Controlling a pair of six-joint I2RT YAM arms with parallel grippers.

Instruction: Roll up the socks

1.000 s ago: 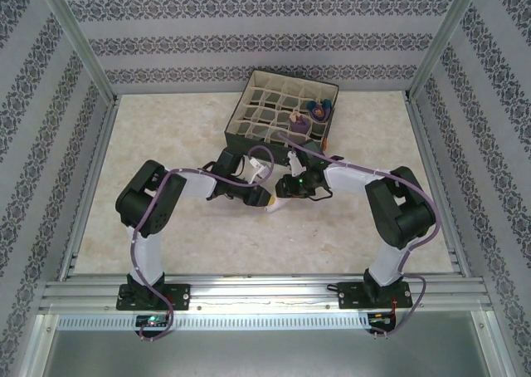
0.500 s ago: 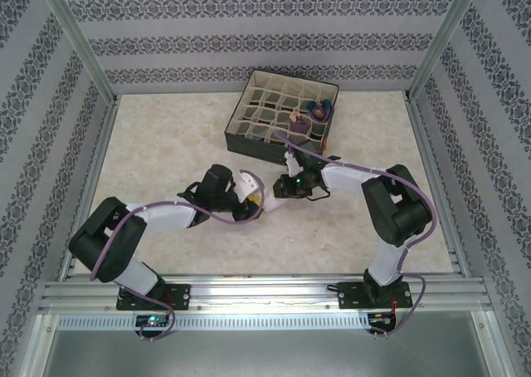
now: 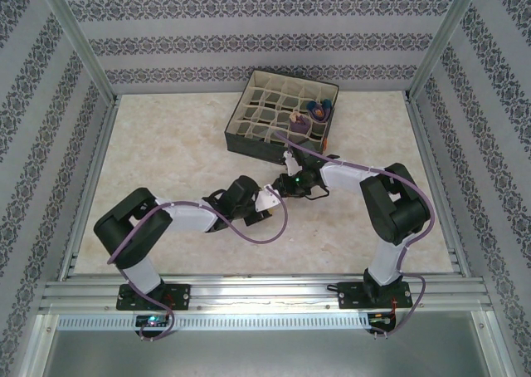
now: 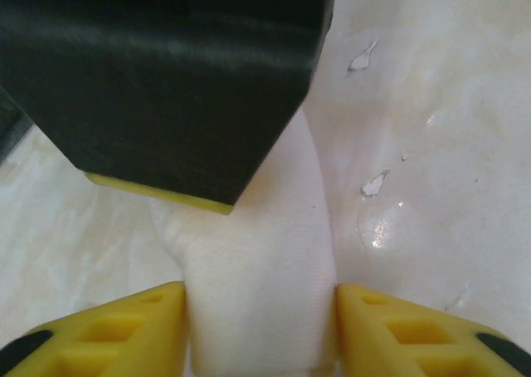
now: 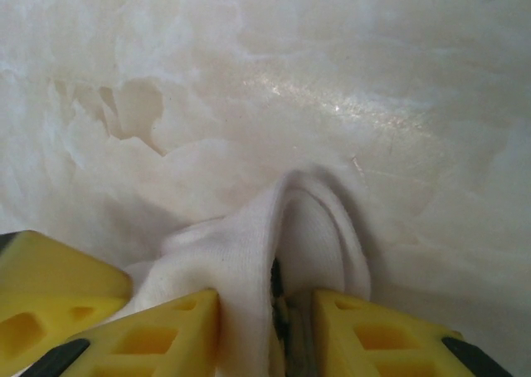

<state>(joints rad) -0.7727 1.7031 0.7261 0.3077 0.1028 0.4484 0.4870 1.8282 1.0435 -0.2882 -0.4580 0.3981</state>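
Marbled table [image 3: 166, 144], centre: both grippers on one white sock [image 4: 257, 252].
Left gripper [image 4: 259, 310] clamps across it; right gripper [image 5: 265, 327] pinches a folded end, fingers narrow.

The sock [image 4: 261, 269] is plain white. The jaws are yellow. The worktop [image 3: 166, 144] is cream with a marble pattern. At 12 o'clock, the dark box [image 3: 257, 144] has beige dividers and holds purple-orange socks [image 3: 318, 110].

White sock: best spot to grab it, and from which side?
Likely its bunched mid-section, pinched across the narrow width, coming in low along its length. The white sock forms a slim band there that fits between the fingers of the left gripper. The right gripper pinches the folded end.
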